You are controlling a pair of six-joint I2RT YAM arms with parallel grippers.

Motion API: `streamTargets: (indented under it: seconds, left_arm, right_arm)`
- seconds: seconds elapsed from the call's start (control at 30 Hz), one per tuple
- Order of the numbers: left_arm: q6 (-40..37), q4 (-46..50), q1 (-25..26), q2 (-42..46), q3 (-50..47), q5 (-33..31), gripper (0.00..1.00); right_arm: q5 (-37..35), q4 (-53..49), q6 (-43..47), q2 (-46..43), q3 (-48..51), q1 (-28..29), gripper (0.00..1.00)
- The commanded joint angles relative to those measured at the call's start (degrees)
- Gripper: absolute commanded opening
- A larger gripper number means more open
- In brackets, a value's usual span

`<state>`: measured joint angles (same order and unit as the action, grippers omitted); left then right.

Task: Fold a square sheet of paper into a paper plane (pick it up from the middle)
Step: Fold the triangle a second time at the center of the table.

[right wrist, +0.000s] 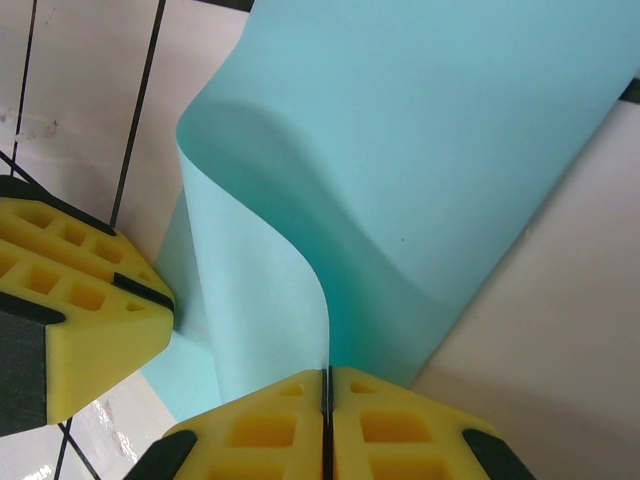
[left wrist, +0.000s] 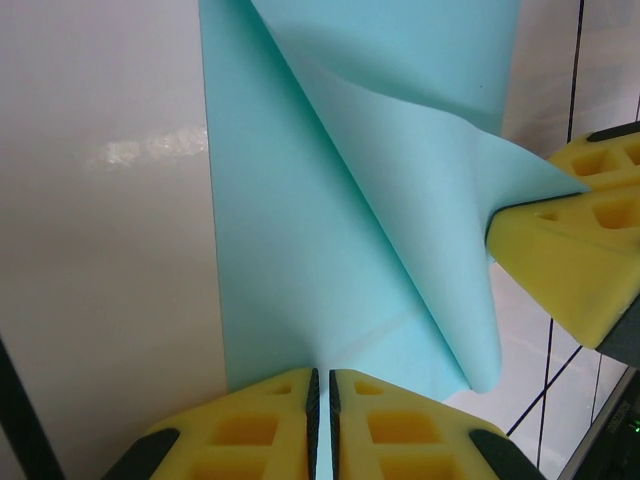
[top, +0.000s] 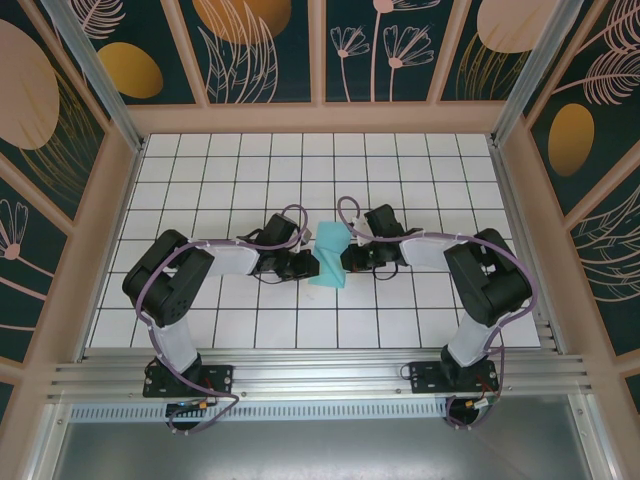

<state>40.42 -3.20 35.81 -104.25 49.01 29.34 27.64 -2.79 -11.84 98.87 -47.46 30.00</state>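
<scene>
Holding the square sheet of paper (top: 330,256) in the middle of the table (top: 200,180), with the left gripper (left wrist: 322,398) slightly open over its 9 o'clock side and the right gripper (right wrist: 326,398) clamped on its 3 o'clock side, we should move both slowly together, so the curl folds evenly

A robot lab cell: two arms (top: 180,285) bolted to aluminium rails (top: 320,375) at a white gridded table (top: 300,165), boxed in by floral panels (top: 260,50)
</scene>
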Motion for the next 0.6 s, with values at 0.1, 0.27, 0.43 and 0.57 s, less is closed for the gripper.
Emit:
streamTargets:
  seconds: [0.1,0.27,0.43,0.57]
  left_arm:
    - [-1.8,1.8,0.4,-1.4,0.2,-1.1,0.16]
    - [-1.9,1.9,0.4,-1.7,0.4,-0.9,0.16]
    - [-2.0,2.1,0.4,-1.7,0.4,-1.0,0.16]
    - [-1.9,1.9,0.4,-1.4,0.5,-1.1,0.17]
  right_arm:
    - [-1.9,-2.5,2.1,2.1,-2.5,0.2,0.11]
    - [-1.5,-2.8,2.2,2.4,-2.8,0.3,0.11]
    - [-1.8,-3.1,2.1,2.4,-2.7,0.3,0.11]
    - [-2.1,-2.5,1.7,2.3,-1.8,0.3,0.11]
